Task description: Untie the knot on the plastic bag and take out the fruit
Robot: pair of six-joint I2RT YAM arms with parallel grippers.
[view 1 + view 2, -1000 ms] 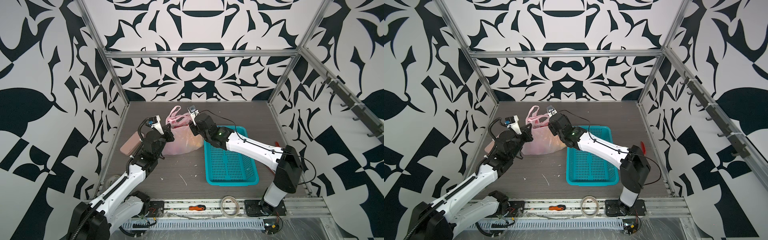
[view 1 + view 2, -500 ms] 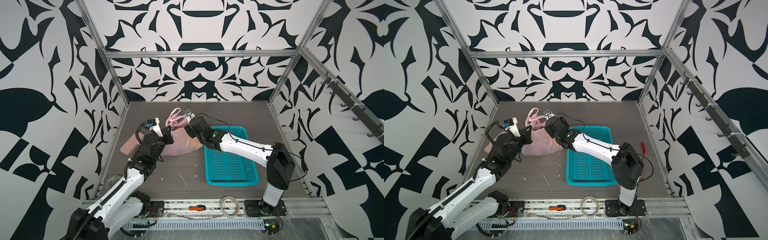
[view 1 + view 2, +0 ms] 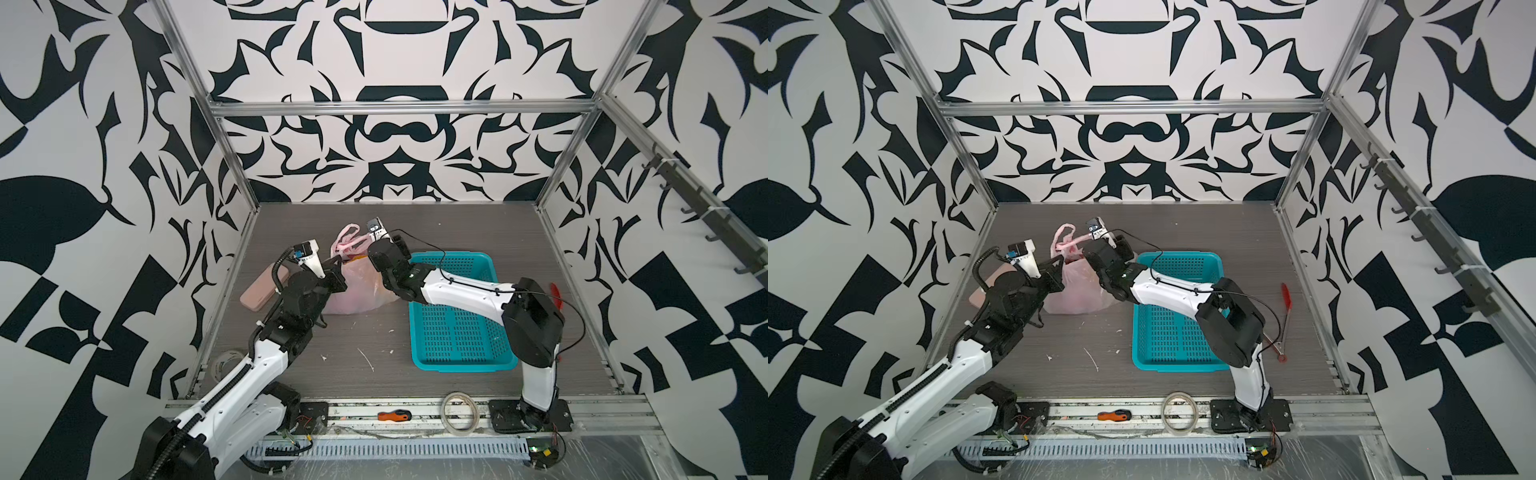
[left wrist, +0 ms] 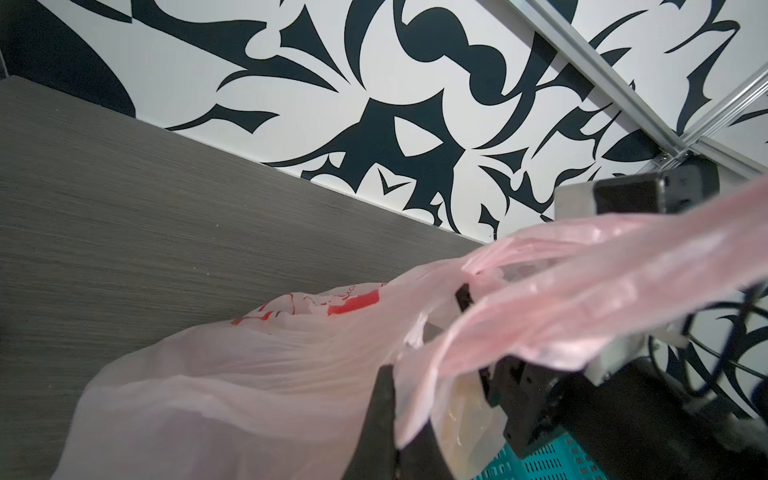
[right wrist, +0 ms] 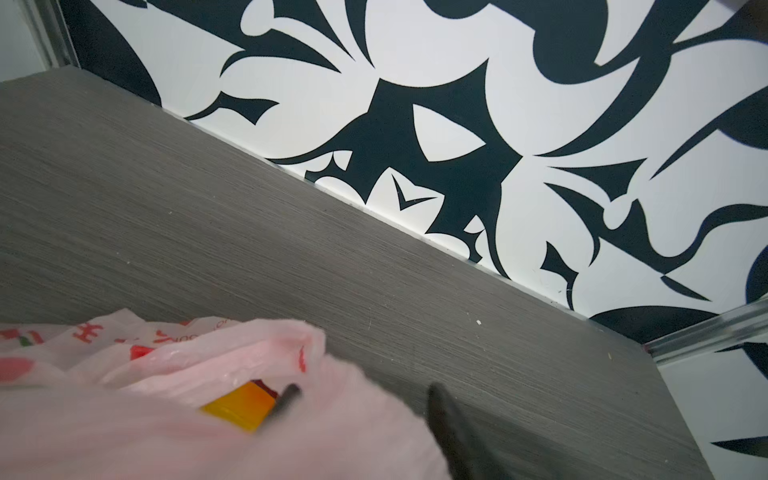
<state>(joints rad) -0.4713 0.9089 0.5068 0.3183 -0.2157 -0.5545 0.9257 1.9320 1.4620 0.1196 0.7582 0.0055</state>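
Step in hand: we judge this to be the untying. The handles are being worked and nothing is out yet.
Plastic bag point(image 3: 357, 291): it lies on the tabletop point(image 3: 374, 345) just beside the teal basket point(image 3: 457, 332), at the basket's far corner on the left arm's side. Its handle loops point(image 3: 345, 239) stand up above it.
Knot point(image 4: 473, 271): the handles gather to a twist on top of the bag. It looks still tied to us, though the film is blurred.
Fruit point(image 5: 241, 405): a yellow-orange piece shows through the film. It is inside the bag, and none is in the basket.
Left claw point(image 4: 386, 378): together, clamped on the bag's film on the bag's side away from the basket.
Right claw point(image 5: 362, 388): it reaches from over the basket to the bag's top with fingers point(image 5: 436, 395) apart. Film bulges between them, and we see no pinch.
Next move: we think the right claw must close on one handle strand close to the knot. It should then draw that strand toward the basket while the left claw anchors the bag. The pull should be gentle, since the film is thin.
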